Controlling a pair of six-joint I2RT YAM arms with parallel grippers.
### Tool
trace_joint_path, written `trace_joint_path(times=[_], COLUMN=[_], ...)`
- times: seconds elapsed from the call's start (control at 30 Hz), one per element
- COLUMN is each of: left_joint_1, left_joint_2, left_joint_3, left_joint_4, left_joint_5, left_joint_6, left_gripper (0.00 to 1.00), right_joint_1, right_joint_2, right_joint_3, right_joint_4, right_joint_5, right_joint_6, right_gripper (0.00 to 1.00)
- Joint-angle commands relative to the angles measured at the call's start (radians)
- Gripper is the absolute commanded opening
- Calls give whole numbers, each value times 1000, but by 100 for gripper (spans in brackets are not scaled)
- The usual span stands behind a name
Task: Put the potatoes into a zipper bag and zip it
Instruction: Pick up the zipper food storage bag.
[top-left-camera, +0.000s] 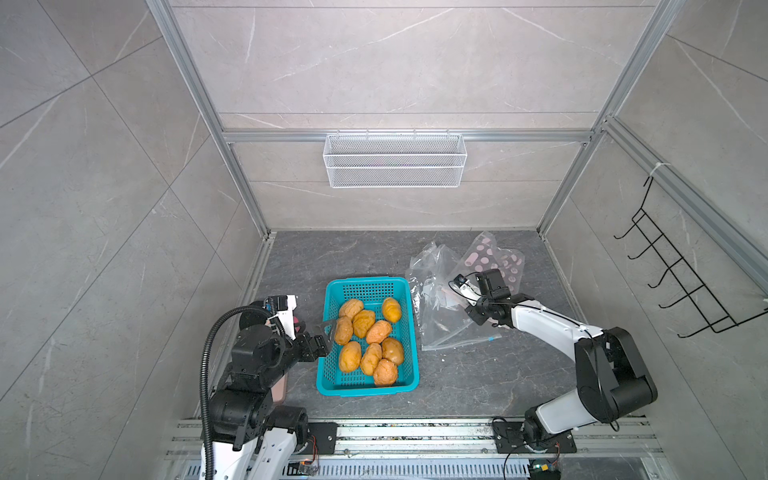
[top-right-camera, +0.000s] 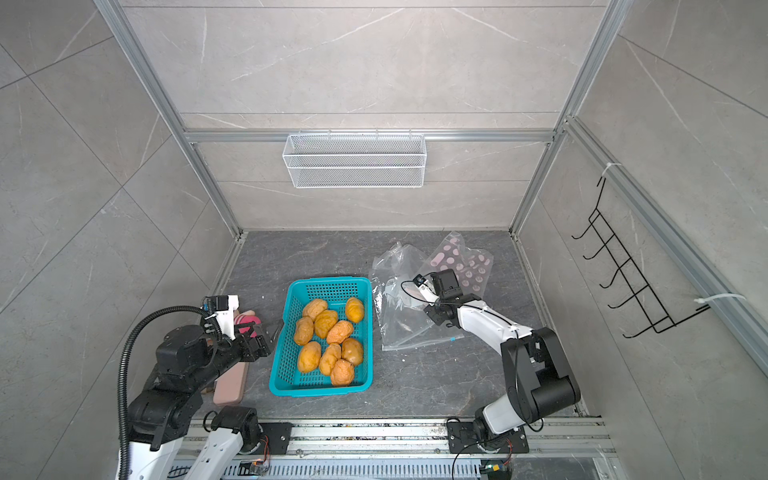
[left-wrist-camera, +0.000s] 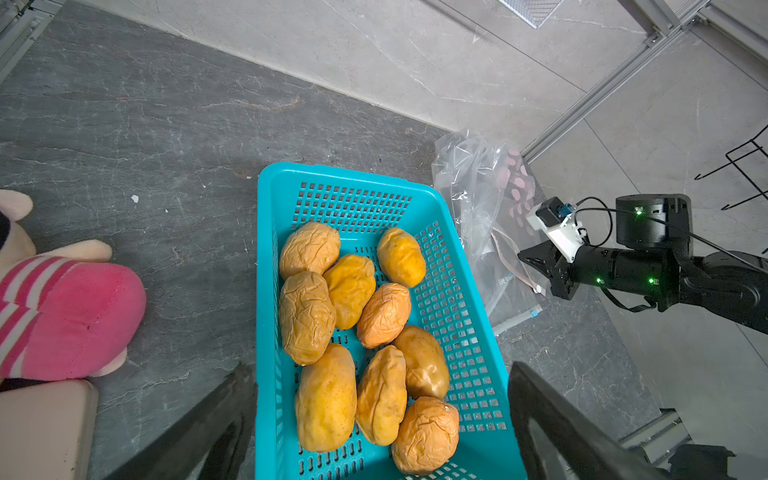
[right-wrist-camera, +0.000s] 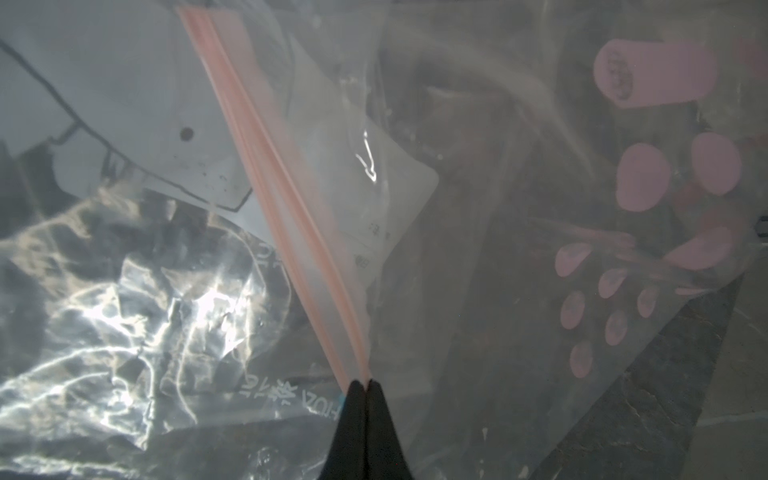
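Observation:
Several wrinkled orange-yellow potatoes (top-left-camera: 370, 340) (top-right-camera: 328, 340) (left-wrist-camera: 307, 316) lie in a teal plastic basket (top-left-camera: 368, 282) (top-right-camera: 328, 282) (left-wrist-camera: 340, 176) at mid table. My left gripper (top-left-camera: 326, 336) (top-right-camera: 268, 338) (left-wrist-camera: 380, 368) hovers open over the basket's left rim, holding nothing. To the right of the basket lies a crumpled clear zipper bag (top-left-camera: 436, 320) (top-right-camera: 395, 324) (left-wrist-camera: 478, 187) (right-wrist-camera: 166, 291). My right gripper (top-left-camera: 456, 296) (top-right-camera: 411, 300) (right-wrist-camera: 365, 384) is shut on the bag's pink zip strip (right-wrist-camera: 291, 199).
Behind the zipper bag lies a second clear bag with pink dots (top-left-camera: 484, 253) (top-right-camera: 451, 255) (right-wrist-camera: 640, 178). A pink plush toy (top-right-camera: 245, 320) (left-wrist-camera: 75, 311) and a beige box (top-right-camera: 230, 386) (left-wrist-camera: 41, 428) sit left of the basket. The back wall carries a wire shelf (top-left-camera: 395, 160), the right wall a black hook rack (top-left-camera: 673, 274).

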Motion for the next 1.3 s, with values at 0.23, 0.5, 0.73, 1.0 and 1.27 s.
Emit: trace_joint_path(times=[0.23, 0.5, 0.73, 1.0, 1.27], left_joint_1=[-5, -4, -5, -4, -13], left_joint_2=[5, 17, 33, 67, 258], left_joint_3=[6, 6, 5, -5, 28], left_joint_4=[0, 2, 4, 31, 165], left_joint_5=[2, 6, 15, 70, 292], left_joint_6=[17, 16, 15, 14, -93], left_gripper=[95, 95, 95, 95, 93], right_joint_1=[56, 198, 266, 337, 338], right_joint_2=[-165, -252, -171, -97, -199], right_joint_3=[39, 29, 52, 180, 135], right_joint_4=[-62, -117, -54, -32, 28], right_joint_5=[-106, -165, -218, -222, -265], right_joint_6=[185, 278, 343, 372, 458], right_gripper=[0, 0, 0, 0, 0])
